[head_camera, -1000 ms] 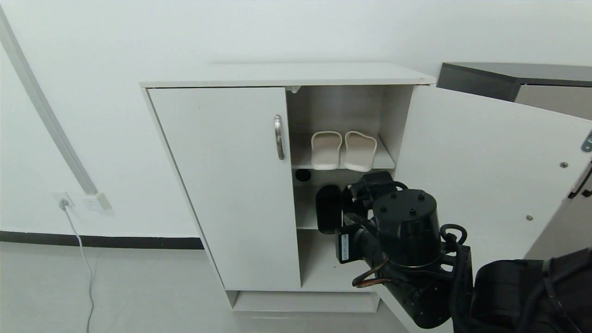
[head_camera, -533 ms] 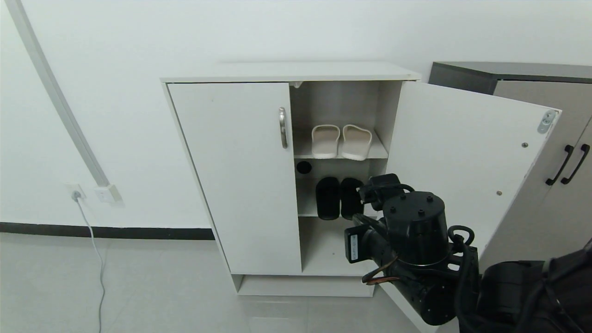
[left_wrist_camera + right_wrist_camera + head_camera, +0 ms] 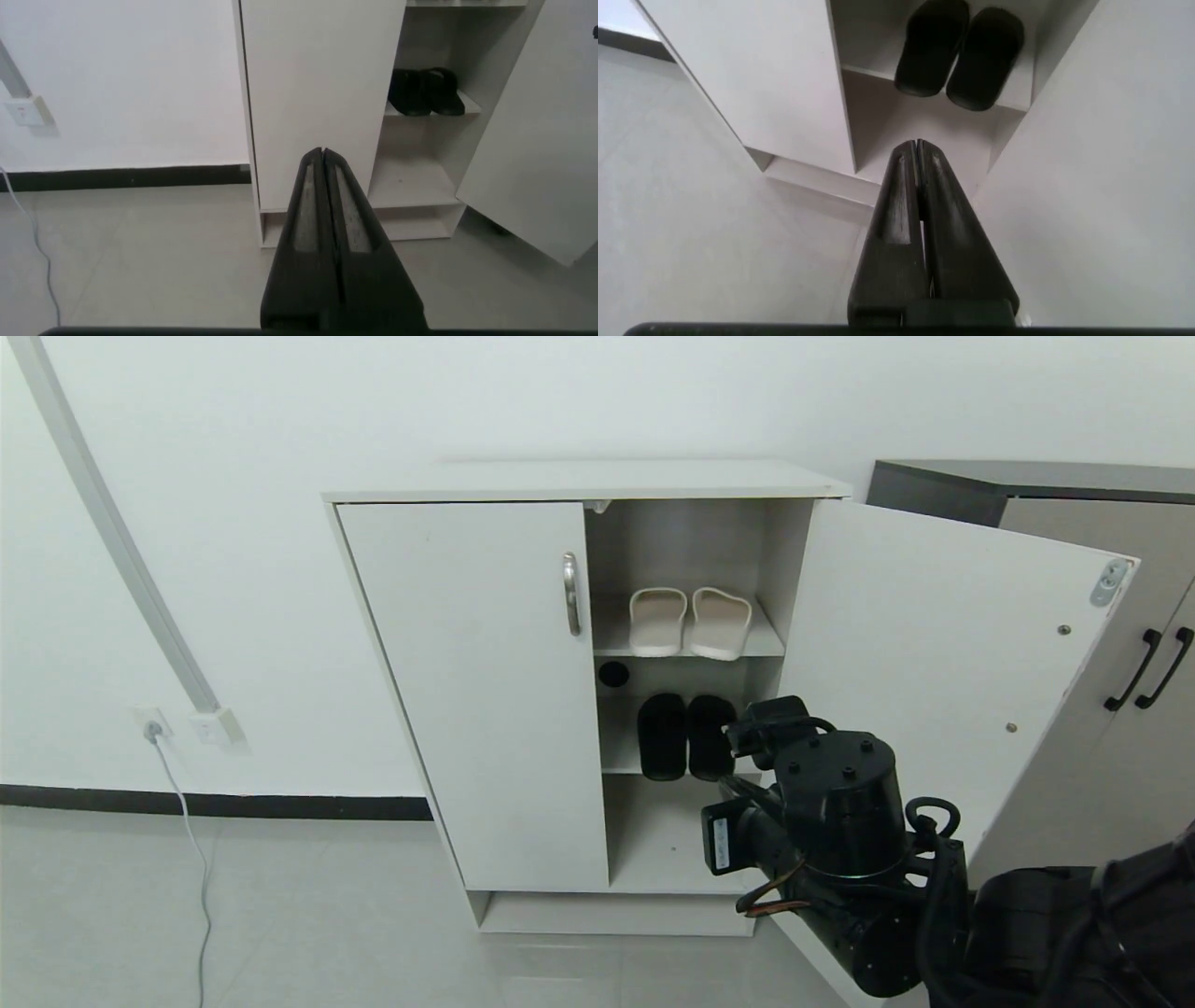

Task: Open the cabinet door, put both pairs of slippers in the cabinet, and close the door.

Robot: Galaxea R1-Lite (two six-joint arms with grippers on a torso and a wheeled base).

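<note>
Our right hand (image 3: 918, 147) has pulled back from the black slippers (image 3: 686, 735). They sit on the middle shelf, under the white slippers (image 3: 689, 621). This hand is pressed together and holds nothing, and so is our left hand (image 3: 321, 154). We think only closing the open door (image 3: 934, 644) is left.

The cabinet (image 3: 579, 481) looks like smooth, matt white laminated board, and the handle (image 3: 570, 595) on its shut door, up and left of the right gripper (image 3: 918, 149), is shiny brushed metal. Just beyond that gripper the black slippers (image 3: 686, 735) look like matt rubbery foam, as do the cream slippers (image 3: 689, 621) above them. The right gripper and the left gripper (image 3: 320, 159) are matt black plastic, and the floor (image 3: 280, 915) beneath them is pale, faintly glossy tile.
</note>
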